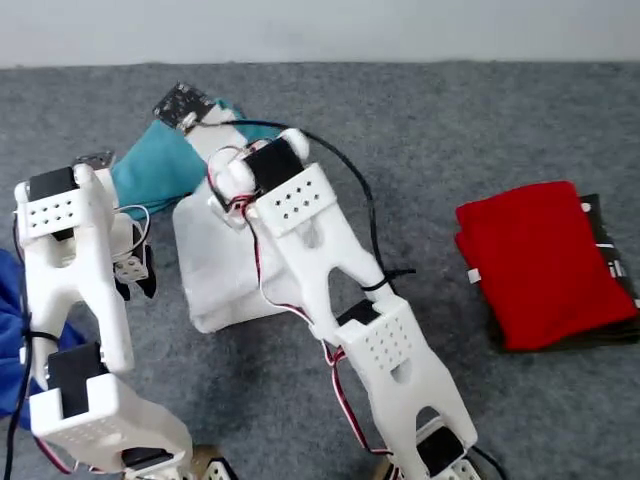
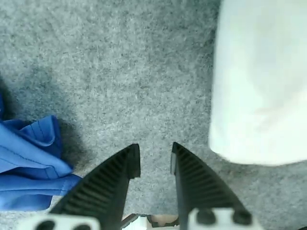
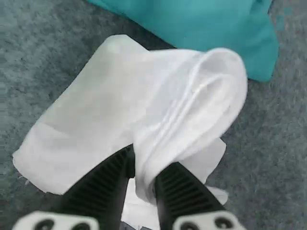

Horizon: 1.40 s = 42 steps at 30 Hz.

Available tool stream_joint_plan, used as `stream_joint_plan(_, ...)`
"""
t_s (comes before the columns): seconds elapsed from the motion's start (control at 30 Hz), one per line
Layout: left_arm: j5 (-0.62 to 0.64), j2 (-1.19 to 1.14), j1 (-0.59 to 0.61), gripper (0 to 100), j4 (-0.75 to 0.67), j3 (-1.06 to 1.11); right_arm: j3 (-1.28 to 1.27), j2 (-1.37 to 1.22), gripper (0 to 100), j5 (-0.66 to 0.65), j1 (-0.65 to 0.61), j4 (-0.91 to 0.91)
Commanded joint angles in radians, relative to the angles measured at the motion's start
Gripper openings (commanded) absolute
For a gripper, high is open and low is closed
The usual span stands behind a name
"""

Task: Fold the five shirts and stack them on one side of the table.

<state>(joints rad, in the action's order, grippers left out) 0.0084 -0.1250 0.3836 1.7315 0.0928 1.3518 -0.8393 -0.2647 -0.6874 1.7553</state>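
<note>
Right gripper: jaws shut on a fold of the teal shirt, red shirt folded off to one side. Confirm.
Wrong shirt: the right gripper has its jaws shut on a fold of the white shirt, as the right wrist view shows; the teal shirt lies beyond. The red shirt is folded off to one side.

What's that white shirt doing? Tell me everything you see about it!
The white shirt is plain, soft-looking cloth, partly folded into a rough rectangle with a few creases. It lies on the grey table cover near the middle, flat except for one edge, which the right arm's jaws pinch and hold up in a curled fold. The teal shirt lies against its far side.
</note>
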Motion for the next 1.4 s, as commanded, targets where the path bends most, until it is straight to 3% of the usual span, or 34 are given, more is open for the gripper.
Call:
stream_joint_plan(0.0, 0.009, 0.043, 0.005, 12, 0.017, -0.027, -0.041, 0.084, 1.0, 0.011, 0.047, 0.039)
stream_joint_plan(0.17, 0.009, 0.040, 0.009, 12, 0.017, -0.027, -0.068, 0.047, 1.0, 0.014, 0.064, 0.038)
stream_joint_plan(0.7, 0.009, 0.046, 0.011, 12, 0.017, -0.027, -0.046, -0.077, 1.0, 0.080, -0.107, -0.004)
stream_joint_plan(1.2, 0.009, 0.046, 0.009, 12, 0.018, -0.027, -0.137, -0.113, 1.3, 0.074, 0.134, 0.036)
stream_joint_plan(1.37, 0.011, 0.046, -0.040, 12, 0.020, -0.131, -0.284, -0.111, 12.5, 0.081, 0.142, 0.030)
